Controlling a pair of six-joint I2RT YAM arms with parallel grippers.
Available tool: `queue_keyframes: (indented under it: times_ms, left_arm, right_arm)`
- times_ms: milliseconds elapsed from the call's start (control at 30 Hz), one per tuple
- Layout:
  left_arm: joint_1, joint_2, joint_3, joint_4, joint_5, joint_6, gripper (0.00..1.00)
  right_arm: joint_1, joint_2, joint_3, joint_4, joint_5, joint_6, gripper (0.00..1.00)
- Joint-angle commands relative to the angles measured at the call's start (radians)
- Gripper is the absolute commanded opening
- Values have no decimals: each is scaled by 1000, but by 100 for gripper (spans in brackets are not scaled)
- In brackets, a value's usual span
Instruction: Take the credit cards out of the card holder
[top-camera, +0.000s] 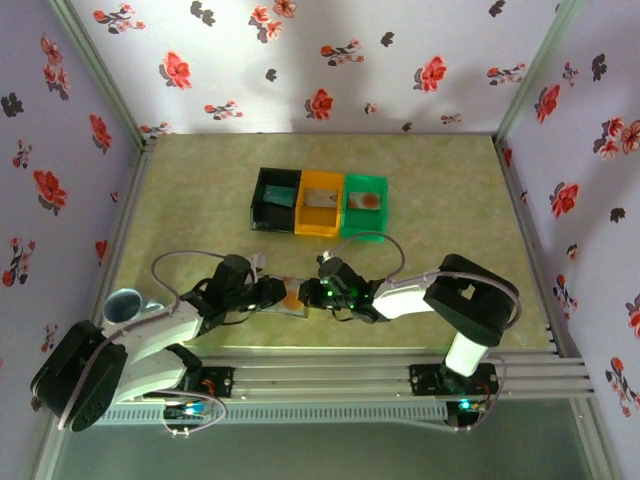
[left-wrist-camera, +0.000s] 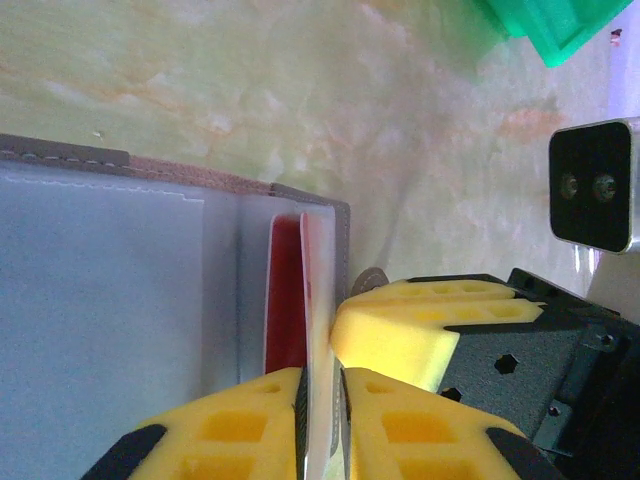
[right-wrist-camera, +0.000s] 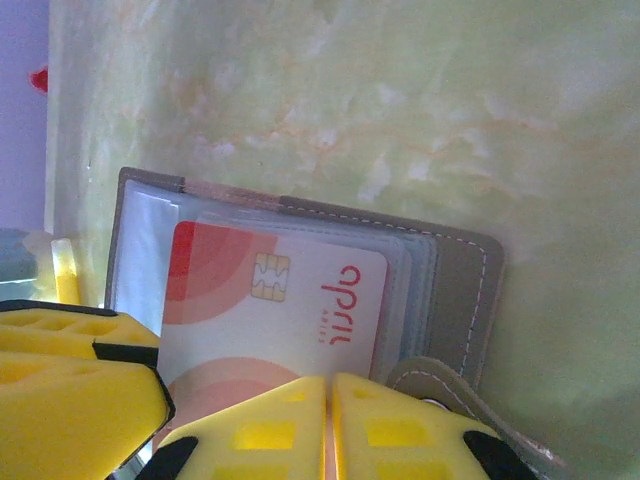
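Note:
The grey card holder lies open on the table between my two grippers. A pale credit card with red-orange arcs and a chip sticks out of its clear sleeves. In the left wrist view this card stands edge-on with a red card beside it. My left gripper is closing on the pale card's edge. My right gripper is shut at the holder's near edge beside its tab. Both grippers meet at mid-table, the left facing the right.
A black bin, an orange bin and a green bin stand in a row behind the grippers. The orange and green ones each hold a flat card. The green bin's corner lies beyond the holder. Floral walls enclose the table.

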Motion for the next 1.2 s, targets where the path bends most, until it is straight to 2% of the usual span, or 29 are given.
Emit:
queue_keyframes:
  times_ms: [0,400,600,1167]
  left_arm:
    - [11,-32,-4,37,-21,-12,19]
    - [19,-41,-4,27,-23,-14,12]
    - [22,-48,-4,13,-32,-13,0]
    - [41,-138,-4,-71,-57,8,0]
  right_arm:
    - [10,26,19,1,-8,-12,12]
    - [11,26,19,3,-9,-10,12]
    - [11,26,19,1,-8,-11,12]
    - [12,4,6,-13,1,-23,12]
